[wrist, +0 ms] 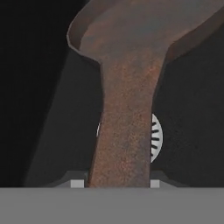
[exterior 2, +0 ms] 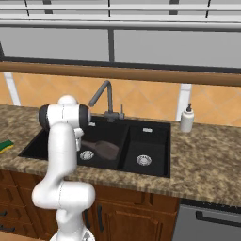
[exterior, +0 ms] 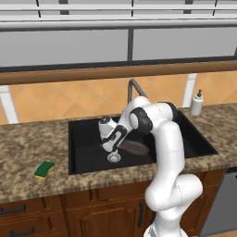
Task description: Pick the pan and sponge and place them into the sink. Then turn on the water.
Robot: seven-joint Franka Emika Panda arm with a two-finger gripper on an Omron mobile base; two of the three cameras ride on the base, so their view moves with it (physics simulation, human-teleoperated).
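Left base view: the black sink is set into the speckled granite counter, and the white arm bends down into its wide basin. The gripper hangs low over the round silver drain near the front of that basin. The pan, dark brown, shows just right of the gripper, partly hidden by the arm. The sponge, green over yellow, sits on the counter near its front edge, left of the sink and well apart from it. The faucet arches up behind the basin, and a white soap dispenser stands on the counter at the sink's back right corner.

Right base view: the pan shows over the wide left basin, above its drain; the narrower right basin holds nothing but its own drain. The faucet rises from the sink's back rim between the two basins. The sponge shows at the left edge, on the counter outside the sink. The soap dispenser stands on the counter near the sink's back right corner.

Hand view: the pan stretches away from the camera, its rusty handle running down between the two fingertips, which flank it narrowly. Whether the pads press on the handle or stand just clear of it, I cannot tell. The drain shows behind the handle on the dark basin floor.
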